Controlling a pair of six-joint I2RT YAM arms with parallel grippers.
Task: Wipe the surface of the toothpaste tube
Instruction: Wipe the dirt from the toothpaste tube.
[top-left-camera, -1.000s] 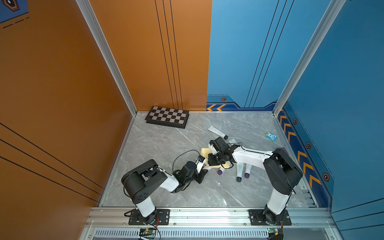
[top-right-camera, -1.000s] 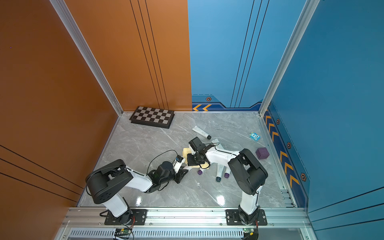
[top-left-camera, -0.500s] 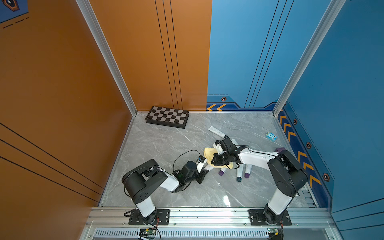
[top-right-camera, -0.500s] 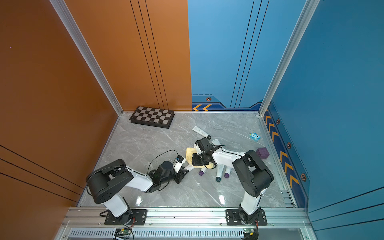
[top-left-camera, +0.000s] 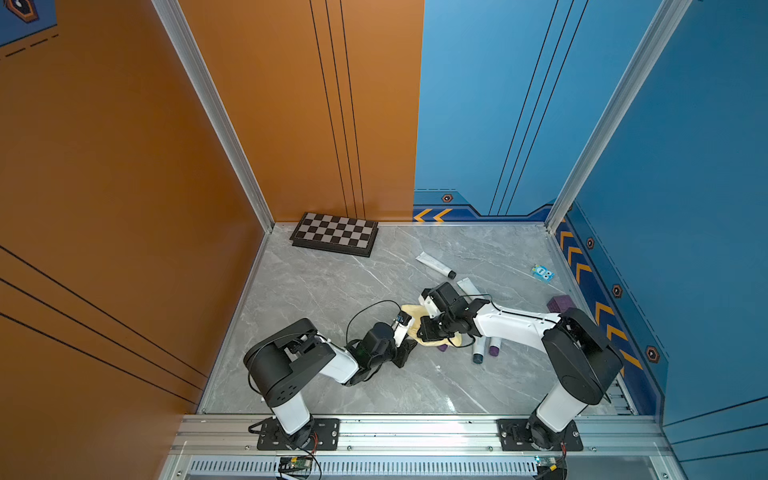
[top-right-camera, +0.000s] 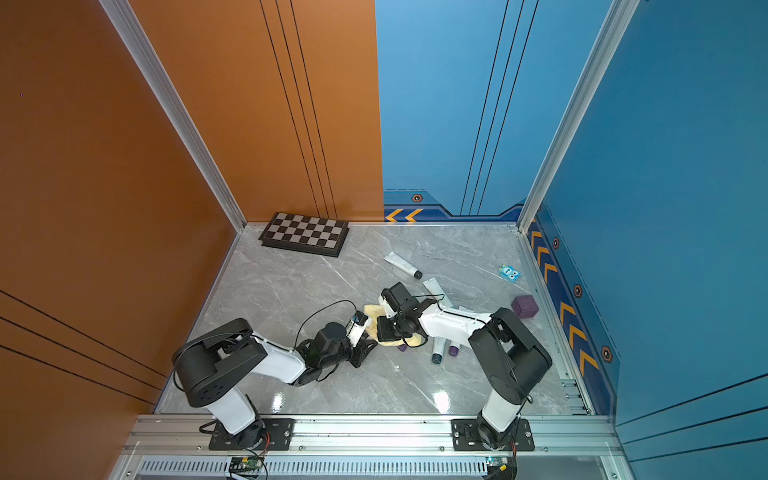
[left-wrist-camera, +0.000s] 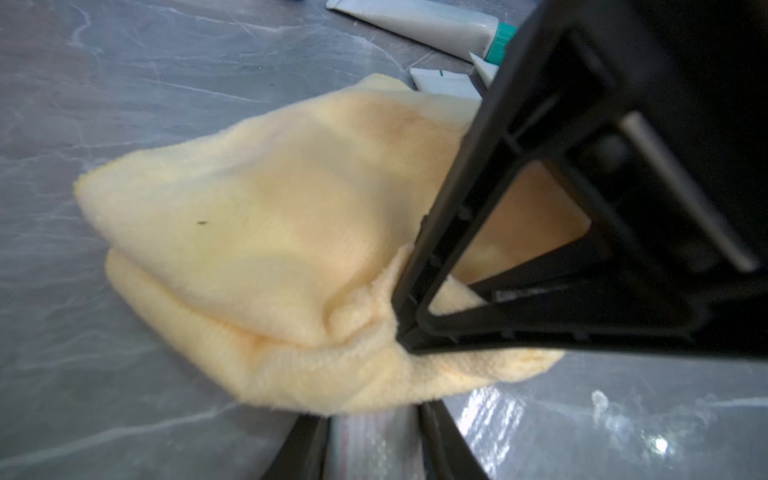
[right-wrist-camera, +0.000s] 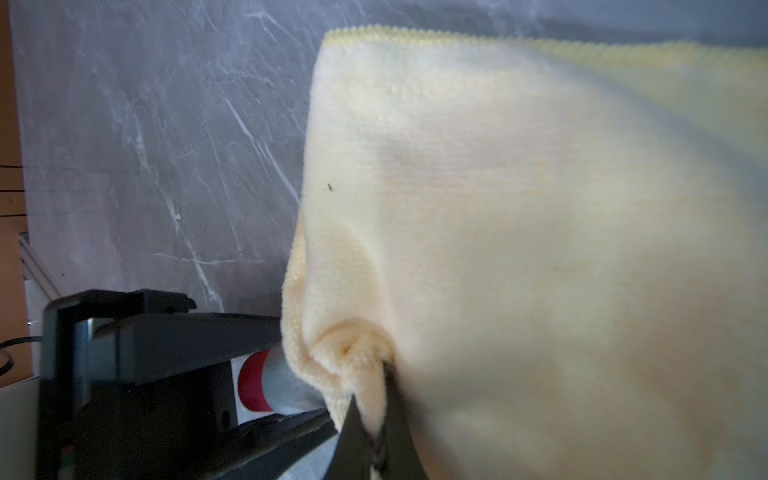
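A white toothpaste tube (left-wrist-camera: 374, 451) with a red mark (right-wrist-camera: 266, 384) is held between my left gripper's (left-wrist-camera: 370, 432) fingers (right-wrist-camera: 174, 336), low over the floor. In a top view the left gripper (top-left-camera: 405, 345) sits in front of centre, and a purple cap (top-left-camera: 442, 348) peeks out past it. A folded pale yellow cloth (left-wrist-camera: 270, 232) is draped over most of the tube. My right gripper (right-wrist-camera: 374, 419) is shut on a bunched edge of the cloth and presses it down right beside the left gripper (top-right-camera: 365, 347). Both top views show the cloth (top-left-camera: 413, 311) under the right gripper (top-left-camera: 428, 328).
Several other tubes lie nearby: one with a black cap (top-left-camera: 436, 265), one behind the right wrist (top-left-camera: 469, 286), two by the right forearm (top-left-camera: 478, 353). A chessboard (top-left-camera: 334, 233) rests at the back left. A purple cube (top-left-camera: 561, 303) and a small blue box (top-left-camera: 543, 273) lie at the right.
My right gripper has slid the cloth to the right along the tube and back toward the left gripper. The left arm has stayed still, holding the tube.
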